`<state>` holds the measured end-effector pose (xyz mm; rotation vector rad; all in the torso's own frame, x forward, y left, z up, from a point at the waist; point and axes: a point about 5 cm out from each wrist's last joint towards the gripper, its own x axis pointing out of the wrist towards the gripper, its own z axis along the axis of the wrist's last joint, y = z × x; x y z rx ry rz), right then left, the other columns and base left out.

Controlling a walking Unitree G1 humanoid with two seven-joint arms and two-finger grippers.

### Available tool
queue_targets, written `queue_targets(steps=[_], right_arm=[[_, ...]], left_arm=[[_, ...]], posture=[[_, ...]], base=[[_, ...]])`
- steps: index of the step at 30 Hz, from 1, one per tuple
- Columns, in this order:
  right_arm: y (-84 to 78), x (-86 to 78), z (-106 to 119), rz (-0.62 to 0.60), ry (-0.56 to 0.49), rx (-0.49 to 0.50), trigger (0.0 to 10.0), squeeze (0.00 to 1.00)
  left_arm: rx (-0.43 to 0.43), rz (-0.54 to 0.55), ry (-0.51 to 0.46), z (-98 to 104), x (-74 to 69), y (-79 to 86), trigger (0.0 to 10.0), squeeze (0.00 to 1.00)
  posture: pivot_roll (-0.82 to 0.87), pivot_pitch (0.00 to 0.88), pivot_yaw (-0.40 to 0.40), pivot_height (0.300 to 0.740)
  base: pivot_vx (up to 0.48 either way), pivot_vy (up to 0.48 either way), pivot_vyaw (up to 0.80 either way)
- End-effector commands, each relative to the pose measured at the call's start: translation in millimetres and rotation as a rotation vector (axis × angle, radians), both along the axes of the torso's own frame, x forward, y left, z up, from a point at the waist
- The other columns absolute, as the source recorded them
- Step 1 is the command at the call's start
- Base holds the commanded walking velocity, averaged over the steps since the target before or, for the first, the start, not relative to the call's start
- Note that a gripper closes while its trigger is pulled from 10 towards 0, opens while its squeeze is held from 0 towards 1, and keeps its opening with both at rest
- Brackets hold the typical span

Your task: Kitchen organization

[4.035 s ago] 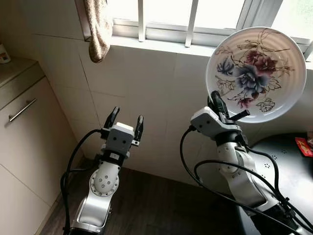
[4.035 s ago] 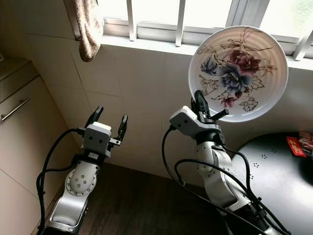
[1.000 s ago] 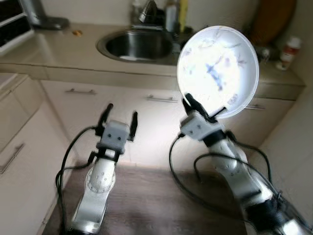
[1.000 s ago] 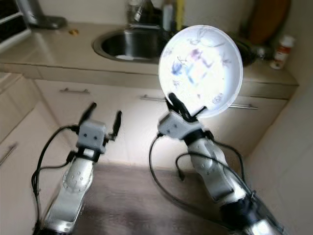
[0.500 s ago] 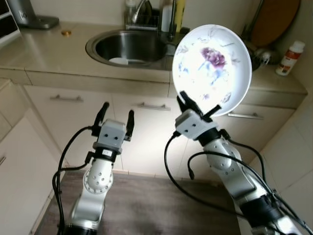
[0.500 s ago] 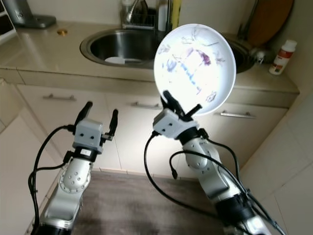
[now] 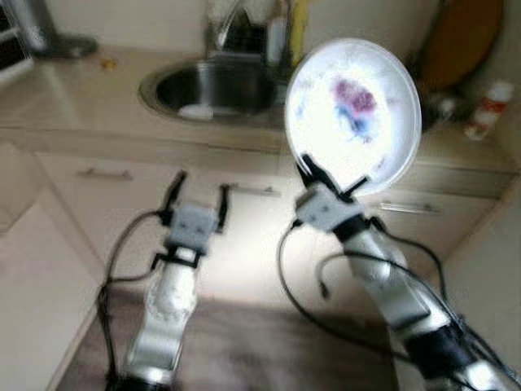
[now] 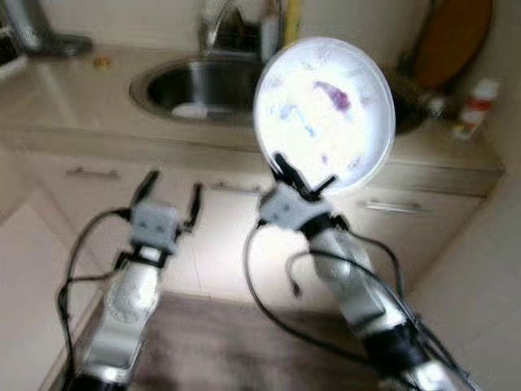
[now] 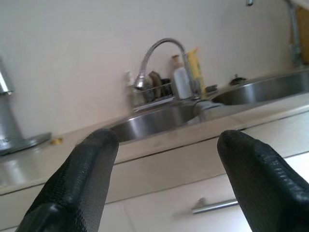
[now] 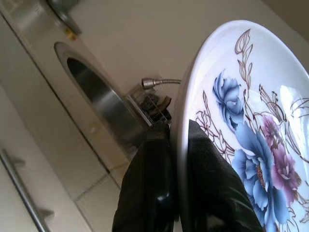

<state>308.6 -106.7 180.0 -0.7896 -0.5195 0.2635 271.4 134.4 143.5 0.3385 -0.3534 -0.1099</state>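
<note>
My right gripper (image 7: 328,180) is shut on the lower rim of a white plate (image 7: 354,114) painted with blue and purple flowers. The plate stands upright, raised in front of the kitchen counter (image 7: 73,90). In the right wrist view both black fingers (image 10: 152,183) pinch the plate's (image 10: 251,125) edge. My left gripper (image 7: 199,190) is open and holds nothing, raised in front of the cupboard fronts. Its left wrist view looks between the two fingers (image 9: 87,169) toward the sink (image 9: 159,118) and tap (image 9: 161,50).
A round steel sink (image 7: 207,85) is set in the beige counter, with a tap and bottles (image 7: 277,32) behind it. A small white bottle (image 7: 487,104) and a brown board (image 7: 464,41) stand at the right. Cupboard fronts with bar handles (image 7: 106,173) lie below; dark wood floor (image 7: 244,342) underfoot.
The view has blurred and shifted slightly as the camera moves toward the counter. Both arms keep their pose, the plate still held up.
</note>
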Motion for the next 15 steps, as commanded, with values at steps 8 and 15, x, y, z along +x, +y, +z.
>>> queue_targets(steps=[8,15], right_arm=[[5.6,-0.1,9.2,0.02,-0.035,0.016,10.0,0.0],[4.8,0.6,9.7,0.013,-0.035,0.026,10.0,0.0]], left_arm=[[0.0,0.015,-0.003,2.0,1.0,4.4,10.0,0.0],[0.0,0.011,-0.003,2.5,1.2,4.4,10.0,0.0]], posture=[[0.11,0.0,-0.06,0.74],[0.11,0.0,-0.058,0.74]], base=[[0.248,0.0,0.0],[0.249,0.0,0.0]])
